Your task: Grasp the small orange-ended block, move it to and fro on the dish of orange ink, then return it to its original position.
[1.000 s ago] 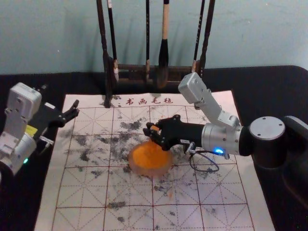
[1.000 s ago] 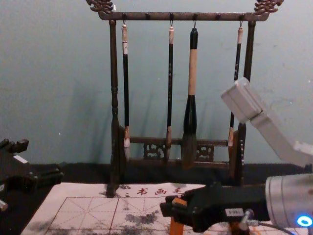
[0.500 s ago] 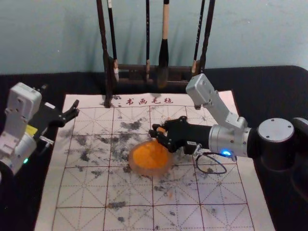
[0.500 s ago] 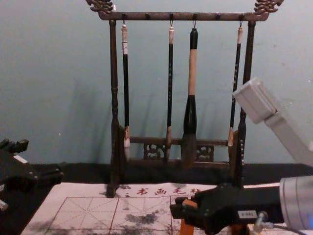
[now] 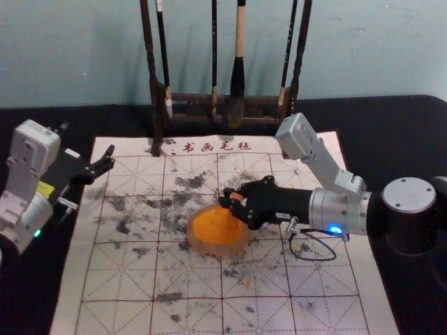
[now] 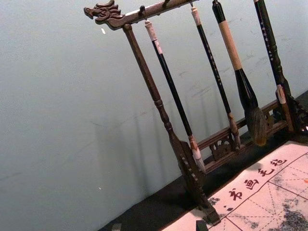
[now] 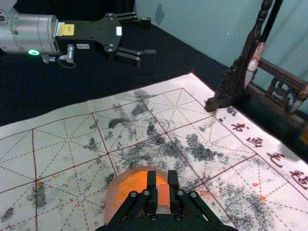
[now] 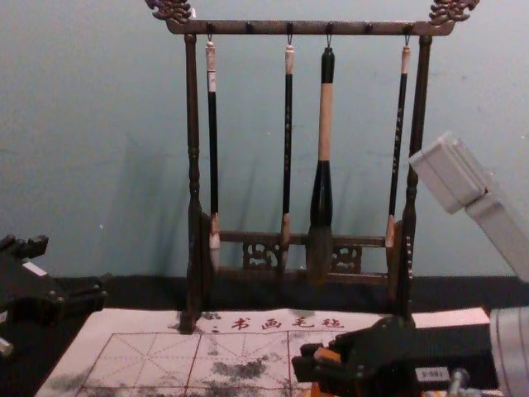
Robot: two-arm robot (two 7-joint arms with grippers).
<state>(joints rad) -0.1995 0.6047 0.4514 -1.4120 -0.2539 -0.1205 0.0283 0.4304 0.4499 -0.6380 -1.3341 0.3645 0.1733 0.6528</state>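
A black-covered table (image 5: 399, 125) is carrying 1 pale mat (image 5: 115, 286), which is lying across its middle, bearing a dark red grid of squares with dashed lines and, along its far edge, 4 red characters (image 5: 216, 146). Near the middle of the mat 1 round dish (image 5: 204, 247) is sitting, holding orange ink (image 5: 213, 227), while grey-black smudges (image 5: 190, 181) are spreading around it and a few orange specks (image 7: 262, 197) are dotting the cloth. At the far side 1 dark wooden rack (image 5: 156, 118) is standing upright, its left foot resting over the mat's far edge.
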